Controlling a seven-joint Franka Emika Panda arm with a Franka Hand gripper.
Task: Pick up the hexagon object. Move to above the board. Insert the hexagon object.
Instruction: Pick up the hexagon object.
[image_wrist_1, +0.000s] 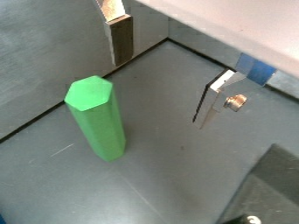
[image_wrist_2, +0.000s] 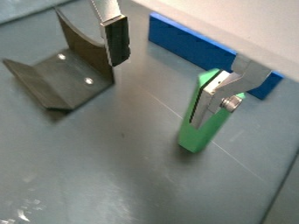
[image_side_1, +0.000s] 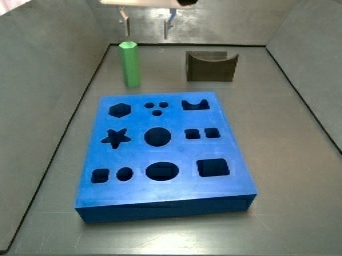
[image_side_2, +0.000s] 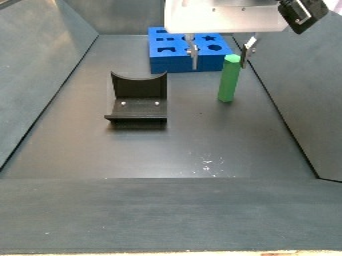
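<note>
So your gripper (image_side_1: 144, 24) is up in the air near the back wall of the bin, hanging over the floor beyond the far end of the board (image_side_1: 160, 200). Its jaws are spread wide with nothing between them, and you can see both fingers (image_wrist_1: 121, 39) as silver plates with dark pads in both wrist views.

The hexagon object (image_side_1: 130, 64) is standing upright on the dark floor. In a side view it sits at about 11 o'clock from the board's center, clear of the board's far edge and not touching it. In a wrist view (image_wrist_2: 205, 122) one finger plate overlaps the peg's top, but I honestly can't tell you if it's touching or just hanging in front of it. In a wrist view (image_wrist_1: 98, 116) the peg stands off to one side of the open fingers rather than centered between them.

The fixture (image_side_1: 210, 66) is at roughly 1 o'clock from the board, well apart from the peg. In a side view (image_side_2: 138, 101) you get it closer to the camera, with the peg (image_side_2: 230, 79) and gripper (image_side_2: 221, 52) behind it near the board (image_side_2: 162, 62).
</note>
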